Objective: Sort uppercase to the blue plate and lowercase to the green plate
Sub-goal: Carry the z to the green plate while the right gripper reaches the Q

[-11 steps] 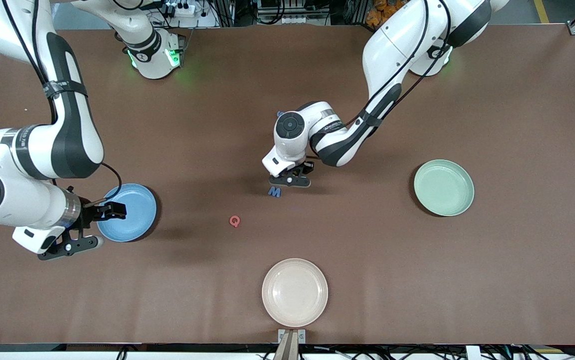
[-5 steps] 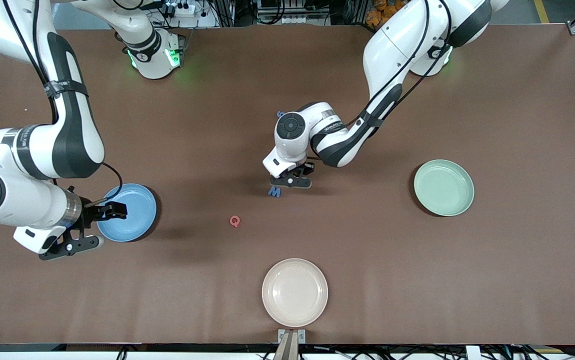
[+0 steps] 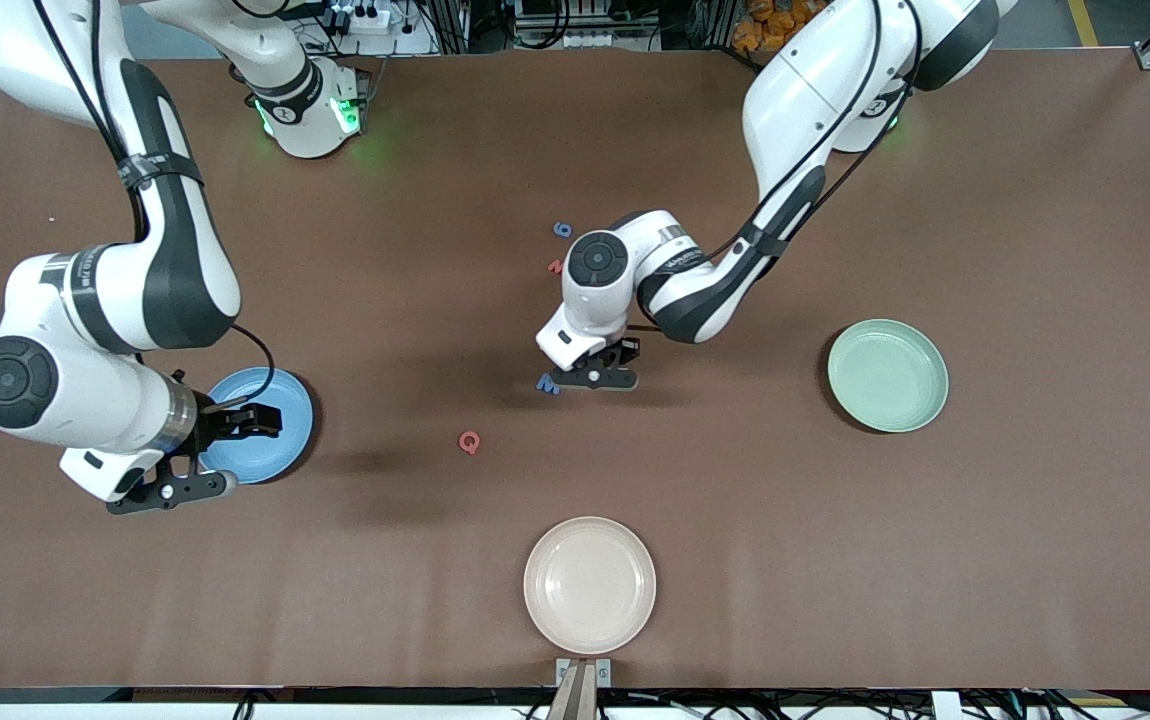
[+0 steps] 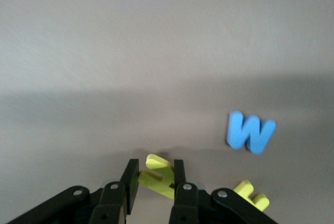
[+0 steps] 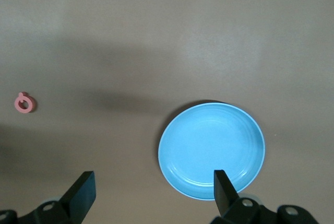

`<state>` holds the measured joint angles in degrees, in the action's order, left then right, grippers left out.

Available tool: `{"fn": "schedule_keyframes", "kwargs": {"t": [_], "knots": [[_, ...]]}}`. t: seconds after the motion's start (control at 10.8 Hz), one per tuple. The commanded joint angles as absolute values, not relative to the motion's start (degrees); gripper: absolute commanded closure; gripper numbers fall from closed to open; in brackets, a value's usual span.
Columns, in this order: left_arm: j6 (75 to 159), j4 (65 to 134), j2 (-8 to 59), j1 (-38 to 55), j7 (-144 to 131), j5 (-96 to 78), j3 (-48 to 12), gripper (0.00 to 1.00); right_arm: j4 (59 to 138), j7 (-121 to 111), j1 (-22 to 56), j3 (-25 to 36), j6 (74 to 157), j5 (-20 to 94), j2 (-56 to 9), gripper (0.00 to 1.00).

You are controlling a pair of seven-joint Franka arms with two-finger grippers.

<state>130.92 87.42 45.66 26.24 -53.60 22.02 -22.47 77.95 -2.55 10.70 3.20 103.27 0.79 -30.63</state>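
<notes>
My left gripper (image 3: pixel 593 379) is low over the table's middle, shut on a yellow letter (image 4: pixel 160 176); I cannot tell whether it is the capital or the small one. A second yellow letter (image 4: pixel 252 196) lies beside it, partly hidden. The blue W (image 4: pixel 250 132) lies close by and shows half covered in the front view (image 3: pixel 546 383). The pink-red Q (image 3: pixel 470 442) lies nearer the camera. The blue g (image 3: pixel 562 229) and red w (image 3: pixel 555 266) lie farther back. My right gripper (image 3: pixel 170 492) is open and empty at the blue plate's (image 3: pixel 265 440) edge. The green plate (image 3: pixel 887 375) is empty.
A cream plate (image 3: pixel 589 585) sits at the table's near edge, in the middle. The Q also shows in the right wrist view (image 5: pixel 24 103), away from the blue plate (image 5: pixel 211 151). The left arm's forearm hangs over the table's centre.
My left gripper has shifted slightly nearer the camera and now covers part of the blue W, uncovering the g and w. My right arm has moved a little toward the table's middle.
</notes>
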Motion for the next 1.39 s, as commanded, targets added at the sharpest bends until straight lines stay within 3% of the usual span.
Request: {"fn": "schedule_keyframes", "kwargs": {"t": [0.0,0.19,0.37,0.74,1.3], "knots": [[125.88,89.03,39.22,20.25,-49.77,23.38,-25.64,1.00,78.13,3.22,12.82,3.08,104.23,1.23,-30.76,0.00],[120.35,89.03,35.62,14.18,-44.85,23.29,-29.25,1.00,78.31,8.15,15.63,3.16,104.76,1.14,-31.46,0.00],[114.55,90.60,31.57,10.57,-36.96,23.20,-29.36,1.00,79.71,12.72,17.57,3.16,106.86,1.23,-31.73,0.00],[110.86,97.29,26.10,-1.55,-9.48,22.68,-28.66,1.00,82.35,18.01,19.95,3.16,111.08,1.23,-32.08,0.00],[110.39,102.47,28.38,-7.46,20.80,21.81,-15.83,1.00,81.48,23.03,21.96,3.16,117.16,4.75,-37.34,0.00]]}}
